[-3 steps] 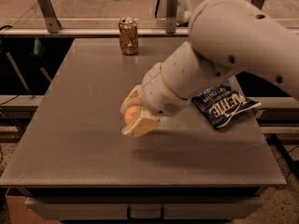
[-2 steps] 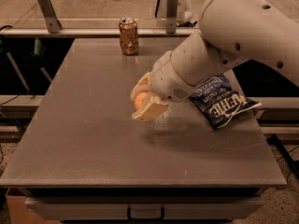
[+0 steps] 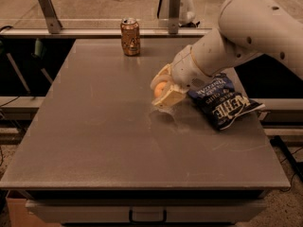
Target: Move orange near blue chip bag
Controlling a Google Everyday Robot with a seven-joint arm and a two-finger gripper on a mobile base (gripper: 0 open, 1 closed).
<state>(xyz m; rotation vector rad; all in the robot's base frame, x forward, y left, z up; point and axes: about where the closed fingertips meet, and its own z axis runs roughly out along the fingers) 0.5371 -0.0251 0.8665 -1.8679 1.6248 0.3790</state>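
The orange [image 3: 160, 90] is held between the pale fingers of my gripper [image 3: 164, 91], a little above the grey table [image 3: 94, 145]. Only part of the fruit shows between the fingers. The blue chip bag [image 3: 222, 102] lies flat on the table's right side, with white lettering facing up. The gripper with the orange is just left of the bag's near-left edge, close to it. My white arm reaches in from the upper right and covers the bag's far corner.
A gold-brown drink can [image 3: 130, 37] stands upright at the table's far edge, left of centre. A metal rail with upright posts [image 3: 47, 6] runs behind the table. The table's right edge lies just beyond the bag.
The gripper has carried the orange to the right and farther back, from the table's middle to just beside the chip bag. The bag and can have not moved.
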